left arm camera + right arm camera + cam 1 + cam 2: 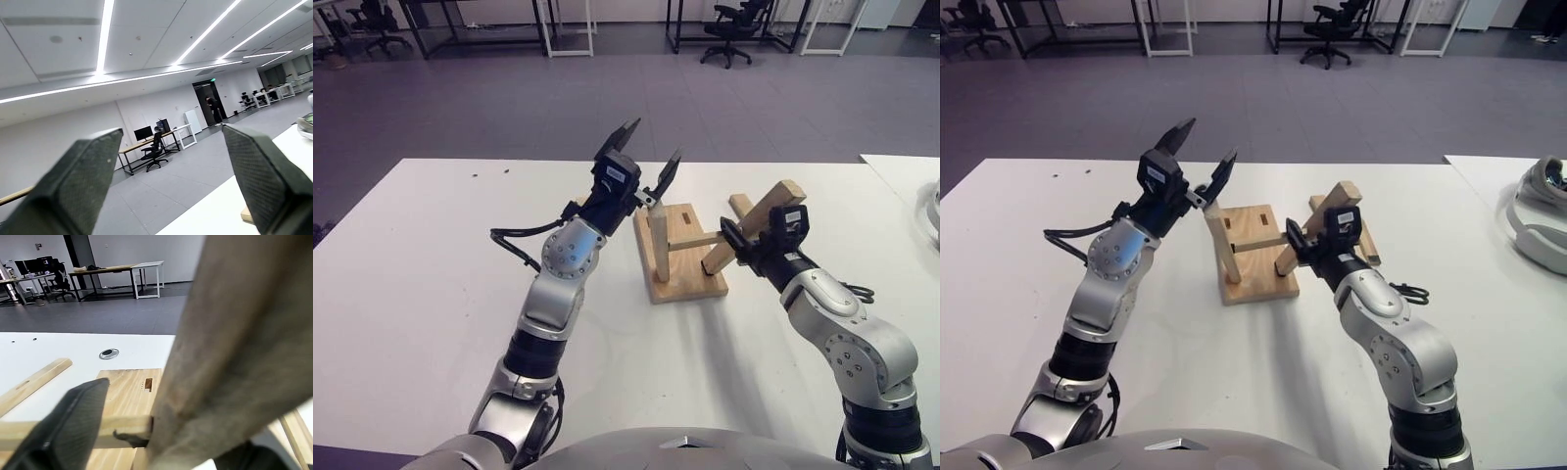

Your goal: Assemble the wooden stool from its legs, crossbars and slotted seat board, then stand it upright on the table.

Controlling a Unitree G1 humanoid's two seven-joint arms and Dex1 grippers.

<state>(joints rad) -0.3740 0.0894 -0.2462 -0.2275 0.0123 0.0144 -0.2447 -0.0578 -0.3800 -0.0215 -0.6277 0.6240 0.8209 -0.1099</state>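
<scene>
The right gripper [742,241], centre right of the head view, is letting go of the tilted pale wooden leg [766,211]. A thin wooden crossbar [695,242] joins it to the upright wooden leg [658,245] on the flat slotted seat board [693,281]. The left gripper [654,142] hangs above centre, fingers spread (holding nothing). Judged step: seating this leg. Next: back the right gripper away from it. The surface is a white table [431,294]; black office chairs [729,34] stand at the upper edge.

Pale wooden seat board [695,279] and square wooden leg [773,204]: bare, matt. White table [411,294]: smooth, matt. Left gripper's [654,139] black pads [83,186]: dimpled.
</scene>
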